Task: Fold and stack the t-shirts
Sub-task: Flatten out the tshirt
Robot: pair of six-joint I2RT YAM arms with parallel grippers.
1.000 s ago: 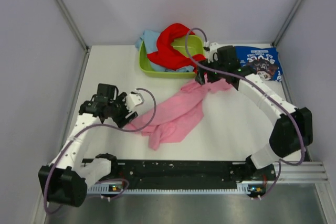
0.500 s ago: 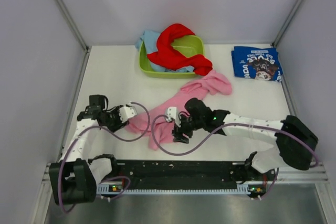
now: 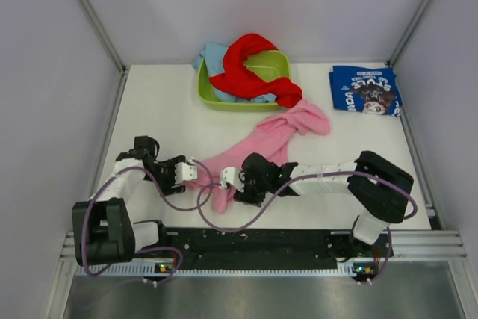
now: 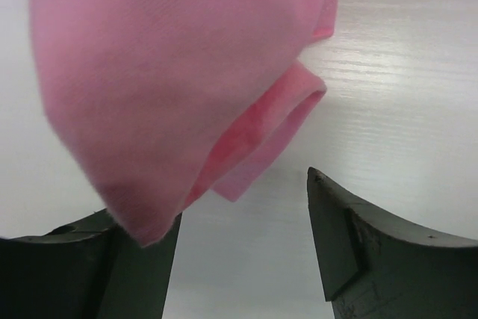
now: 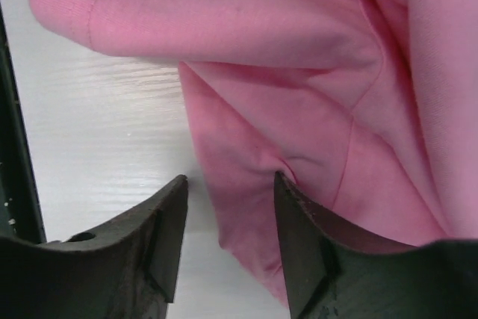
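The pink t-shirt (image 3: 263, 149) is lying crumpled in a long strip on the white table (image 3: 157, 110), and both grippers are sitting low at its near end, facing each other across it. The left gripper (image 3: 190, 172) is standing open: in its wrist view, a wide gap is showing between the two dark fingers (image 4: 377, 259). The pink cloth (image 4: 172, 80) is hanging just ahead of the jaws, with its lowest corner overlapping the tip of the finger on the picture's left. The right gripper (image 3: 226, 178) is also standing with its jaws apart, though more narrowly. A folded edge of the pink cloth (image 5: 299, 110) is reaching into the gap, beside the finger on the picture's right, and bare table is showing along the other finger (image 5: 142, 252). Neither pair of jaws is pinching anything. Well beyond both grippers, the red t-shirt (image 3: 250, 65) and the light blue t-shirt (image 3: 209, 56) are spilling from the lime green tub (image 3: 228, 104). The navy t-shirt (image 3: 366, 91) is lying folded, far off on the right gripper's side.
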